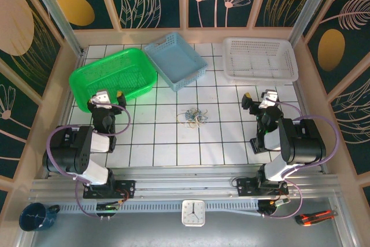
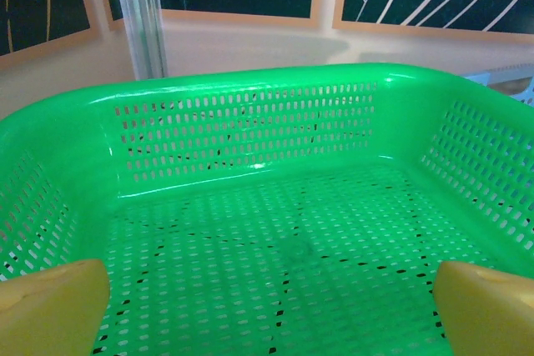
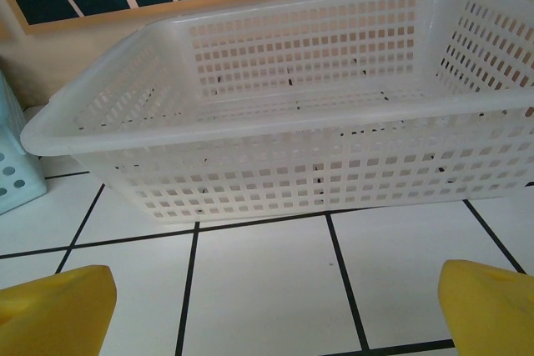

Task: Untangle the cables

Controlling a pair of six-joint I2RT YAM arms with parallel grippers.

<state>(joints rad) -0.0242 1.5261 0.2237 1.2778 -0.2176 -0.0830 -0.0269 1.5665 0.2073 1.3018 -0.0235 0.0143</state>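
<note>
Thin cables [image 1: 193, 117] lie clumped mid-tabletop [image 1: 167, 143], well apart from both arms. The left tool [image 1: 105, 97] gapes empty at the green basket [image 1: 110, 70]; the right tool [image 1: 267, 97] gapes empty before the white basket [image 1: 260, 59].

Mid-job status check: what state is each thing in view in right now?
cables: tangled in one small clump, nothing touching them
left gripper: open, holding nothing
right gripper: open, holding nothing
green basket: empty
blue basket: empty
white basket: empty
</note>
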